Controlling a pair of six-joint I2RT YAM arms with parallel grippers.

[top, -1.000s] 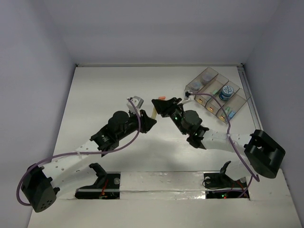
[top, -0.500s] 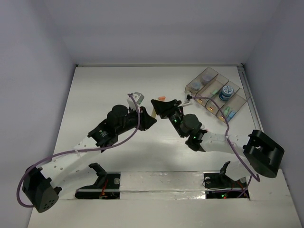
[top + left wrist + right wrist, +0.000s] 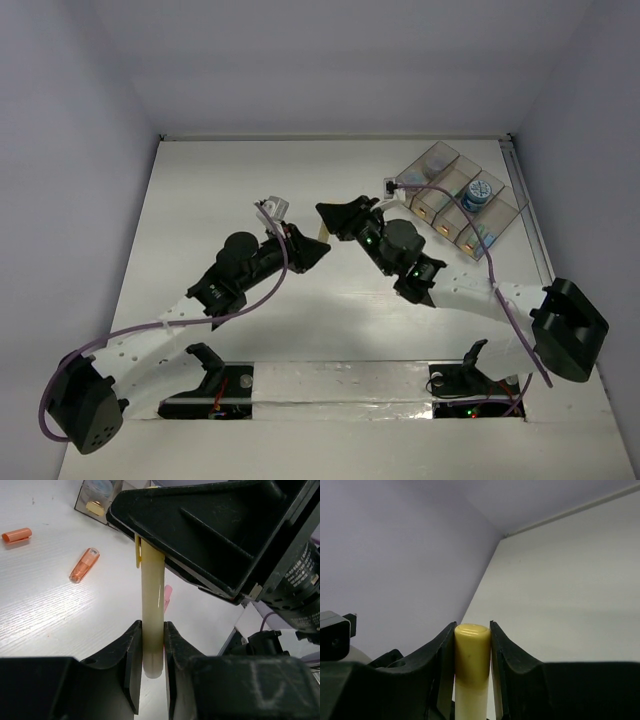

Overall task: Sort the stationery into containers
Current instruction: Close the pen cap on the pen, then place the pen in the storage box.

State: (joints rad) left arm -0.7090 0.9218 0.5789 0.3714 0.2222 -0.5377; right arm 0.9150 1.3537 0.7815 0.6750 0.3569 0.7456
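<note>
Yellow stick [image 3: 151, 595] clamped both ends, L gripper [image 3: 152, 635] on pale body, R gripper [image 3: 472, 645] on cap; long axis points twd back wall, R arm nearer.

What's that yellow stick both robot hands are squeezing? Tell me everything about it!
The yellow stick is a smooth, round, plastic-looking tube with a pale cream body and a brighter yellow rounded cap. The left gripper is shut on its cream end, the right gripper on its capped end, so it bridges them.

Glossy smooth plastic yellow stick [image 3: 152, 600]
</note>
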